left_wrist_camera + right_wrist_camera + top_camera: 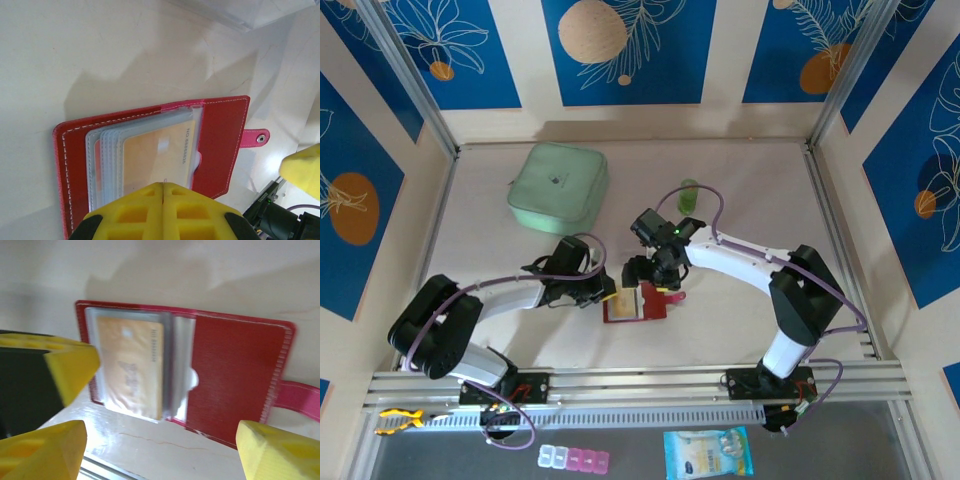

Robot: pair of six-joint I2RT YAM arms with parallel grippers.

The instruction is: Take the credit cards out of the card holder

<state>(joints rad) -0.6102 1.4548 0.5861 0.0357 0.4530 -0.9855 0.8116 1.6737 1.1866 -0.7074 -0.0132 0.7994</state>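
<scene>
Credit cards (157, 155): tucked in clear sleeves of open card holder (220, 145), flat on worktop (750, 180). I judge them light, stiff and slick; pinch exposed edge by sleeve notch. Left gripper (164, 200) jaws clenched over holder's left edge. Right gripper (160, 450) jaws spread, empty.

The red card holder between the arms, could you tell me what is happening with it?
The card holder lies open on the table. The left claw, shut, sits at its edge, while the right claw hangs open above it. An orange credit card is in its clear pocket, not yet out.
</scene>
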